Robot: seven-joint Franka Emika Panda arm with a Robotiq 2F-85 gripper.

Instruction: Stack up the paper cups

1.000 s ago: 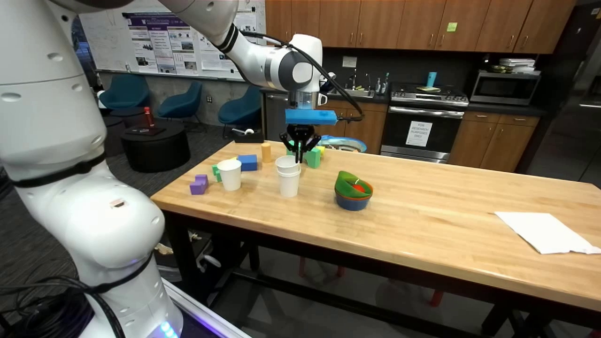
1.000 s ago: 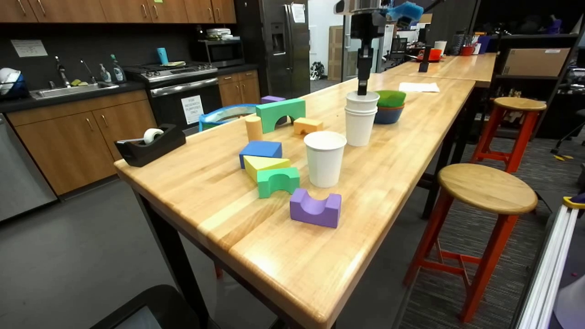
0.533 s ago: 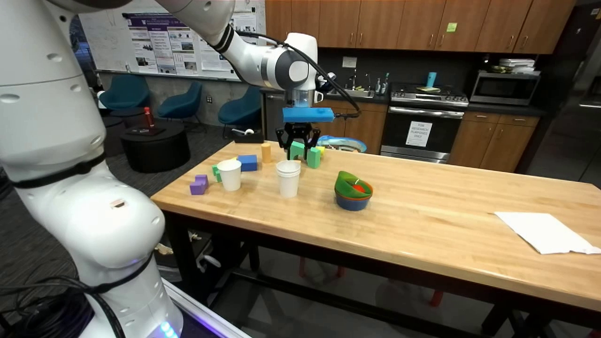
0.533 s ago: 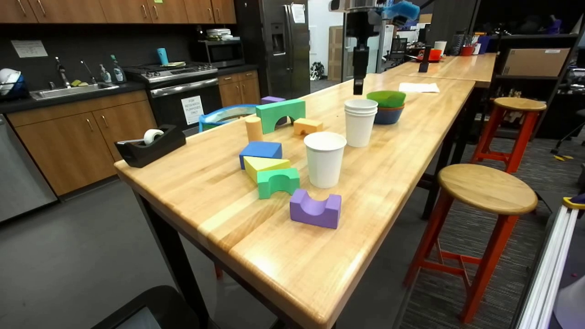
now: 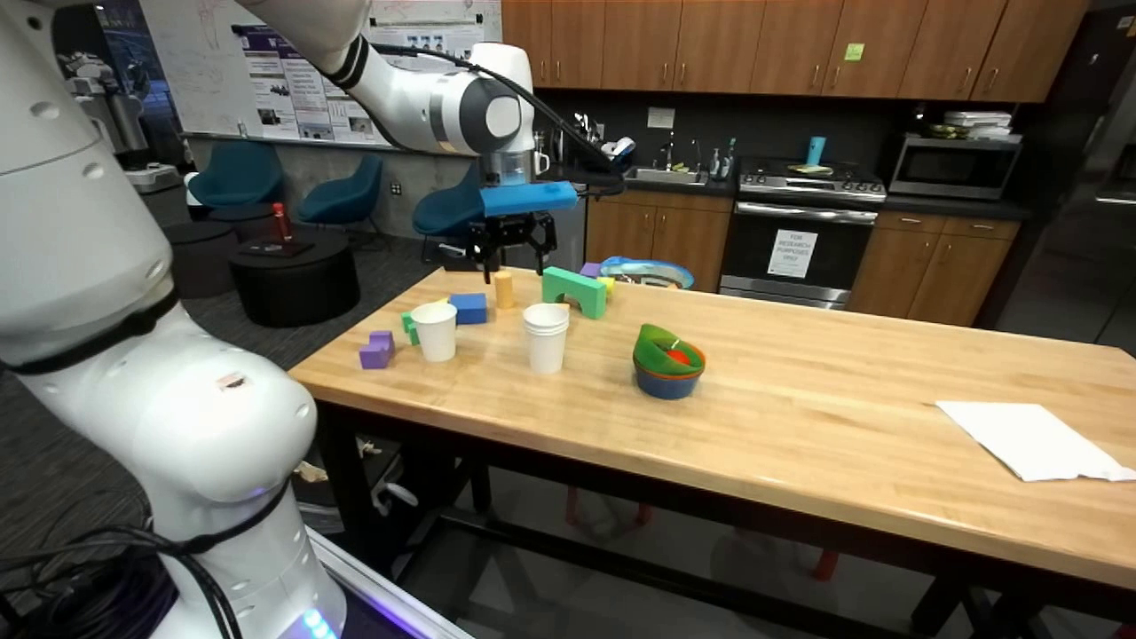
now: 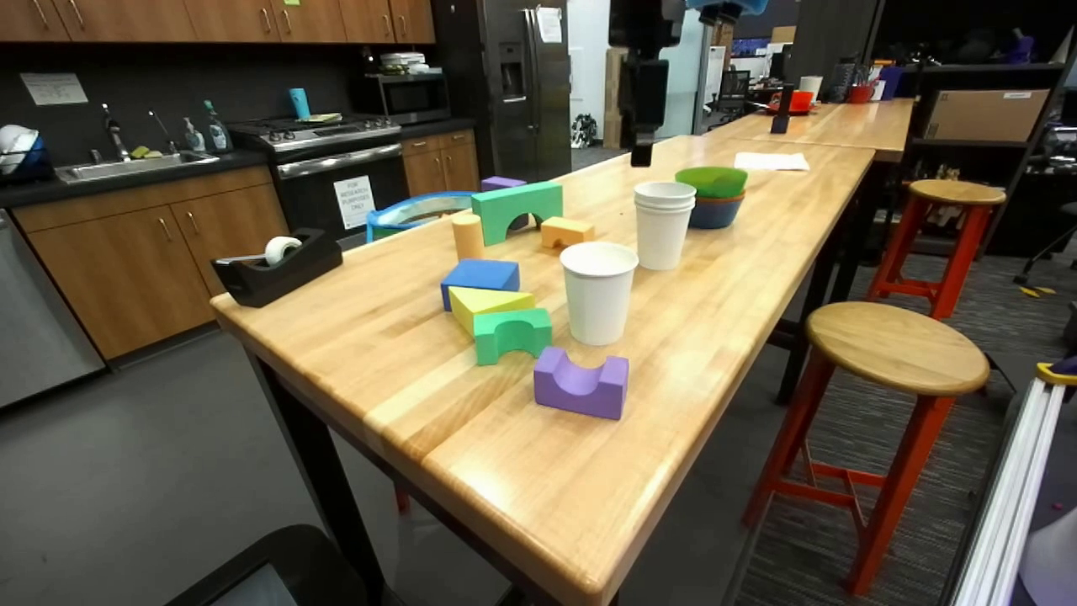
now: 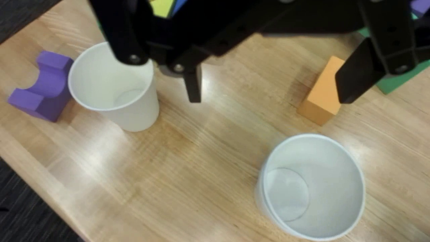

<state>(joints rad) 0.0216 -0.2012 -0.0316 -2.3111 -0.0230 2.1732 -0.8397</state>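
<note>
In an exterior view, your claw (image 5: 514, 269) hangs above the wooden surface (image 5: 843, 399), its two sides spread apart and gripping nothing. Below it and nearer the camera, the nested paper cups (image 5: 546, 342) stand upright, close-set rims showing; at least two are joined, though the exact count is hard to read. A single paper cup (image 5: 436, 334) also stands upright below your claw, off to picture left, apart from the nested ones. Judging by this, the stacking is partly done, and that one is what remains to add. Nested bowls (image 5: 666, 386) sit below the claw toward picture right, a white sheet (image 5: 1034, 439) well beyond them. Behind the claw are teal chairs (image 5: 238, 173), a stove (image 5: 759, 248) and wooden cabinets (image 5: 781, 49).

In an exterior view, coloured blocks (image 6: 481, 276) and a tape dispenser (image 6: 282, 275) lie on the camera's side of your claw, which is seen side-on, its gap hidden. The nested paper cups stand nearest beneath it; the single paper cup is closer to the camera. A stool (image 6: 899, 345) stands beside the surface.

In the wrist view, the claw enters from the top, fingers (image 7: 357, 75) wide apart. One finger partly covers the single paper cup; the nested paper cups show uncovered, farther out.
</note>
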